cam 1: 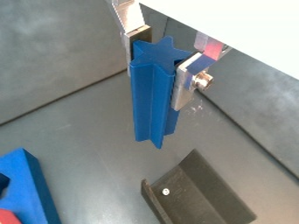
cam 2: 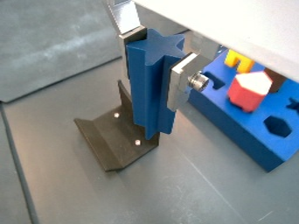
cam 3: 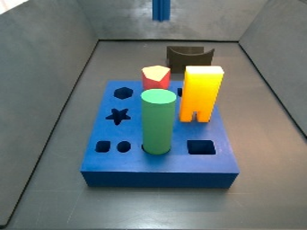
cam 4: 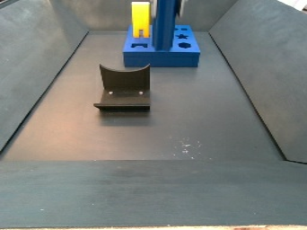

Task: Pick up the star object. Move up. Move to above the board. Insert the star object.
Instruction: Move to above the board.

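We find the gripper point(cam 2: 155, 63) raised clear of the floor, its silver fingers point(cam 1: 187, 80) clamped on the flanks of the star object point(cam 1: 153, 96), which hangs upright with its lower end free in both wrist views. Open floor point(cam 4: 156, 135) lies beneath and around it. The fixture point(cam 2: 114, 136) stands on the floor below the prism, apart from it. The board point(cam 3: 162, 166) sits near the middle of the floor, with bare floor between its edges and the sloped grey walls. Its star hole point(cam 3: 118, 115) lies open near one edge. Standing in the board, the green cylinder point(cam 3: 157, 121), the yellow block point(cam 3: 200, 92) and the red block point(cam 3: 155, 77) crowd the neighbouring holes. In a side view only the prism's lower end point(cam 3: 161, 9) shows, cut off by the frame.
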You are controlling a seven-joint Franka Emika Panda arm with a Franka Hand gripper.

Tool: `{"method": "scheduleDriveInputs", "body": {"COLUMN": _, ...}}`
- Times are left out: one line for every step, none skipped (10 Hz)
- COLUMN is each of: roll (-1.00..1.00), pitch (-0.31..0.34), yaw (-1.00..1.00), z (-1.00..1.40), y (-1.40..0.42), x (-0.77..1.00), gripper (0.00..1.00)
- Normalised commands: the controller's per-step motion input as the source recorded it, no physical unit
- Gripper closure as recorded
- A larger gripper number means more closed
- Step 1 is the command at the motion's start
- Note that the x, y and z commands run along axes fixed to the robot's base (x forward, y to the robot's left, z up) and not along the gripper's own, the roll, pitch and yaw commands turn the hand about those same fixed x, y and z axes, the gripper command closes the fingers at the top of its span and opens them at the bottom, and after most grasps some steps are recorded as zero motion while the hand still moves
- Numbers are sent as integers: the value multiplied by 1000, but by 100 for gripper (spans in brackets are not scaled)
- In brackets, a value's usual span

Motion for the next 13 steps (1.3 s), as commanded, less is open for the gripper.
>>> {"method": "scheduleDriveInputs", "body": {"roll": 8, "pitch": 94, "yaw": 37, "z": 1000, "y": 20, "x": 48, "gripper": 100}}
{"method": "scheduleDriveInputs", "body": {"roll": 9, "pitch": 95, "yaw": 35, "z": 1000, "y": 19, "x": 48, "gripper": 100}}
{"method": "scheduleDriveInputs", "body": {"roll": 12, "pitch": 98, "yaw": 32, "z": 809, "y": 13, "x": 38, "gripper": 100}}
{"method": "scheduleDriveInputs", "body": {"roll": 14, "pitch": 99, "yaw": 31, "z": 638, "y": 10, "x": 30, "gripper": 100}}
{"method": "scheduleDriveInputs", "body": {"roll": 15, "pitch": 95, "yaw": 30, "z": 471, "y": 8, "x": 22, "gripper": 100}}
{"method": "scheduleDriveInputs", "body": {"roll": 18, "pitch": 94, "yaw": 30, "z": 249, "y": 6, "x": 18, "gripper": 100}}
{"method": "scheduleDriveInputs", "body": {"roll": 70, "pitch": 370, "yaw": -883, "z": 128, "y": -1000, "x": -82, "gripper": 100}}
{"method": "scheduleDriveInputs", "body": {"roll": 73, "pitch": 346, "yaw": -850, "z": 116, "y": -1000, "x": -79, "gripper": 100}}
{"method": "scheduleDriveInputs", "body": {"roll": 52, "pitch": 252, "yaw": -538, "z": 130, "y": -1000, "x": -80, "gripper": 100}}
{"method": "scheduleDriveInputs", "body": {"roll": -7, "pitch": 180, "yaw": -332, "z": 129, "y": -1000, "x": -76, "gripper": 100}}
{"method": "scheduleDriveInputs", "body": {"roll": -16, "pitch": 132, "yaw": -189, "z": 130, "y": -1000, "x": -74, "gripper": 100}}
{"method": "scheduleDriveInputs", "body": {"roll": -15, "pitch": 94, "yaw": -52, "z": 140, "y": -1000, "x": -72, "gripper": 100}}
{"method": "scheduleDriveInputs", "body": {"roll": -10, "pitch": 76, "yaw": -18, "z": 145, "y": -1000, "x": -70, "gripper": 100}}
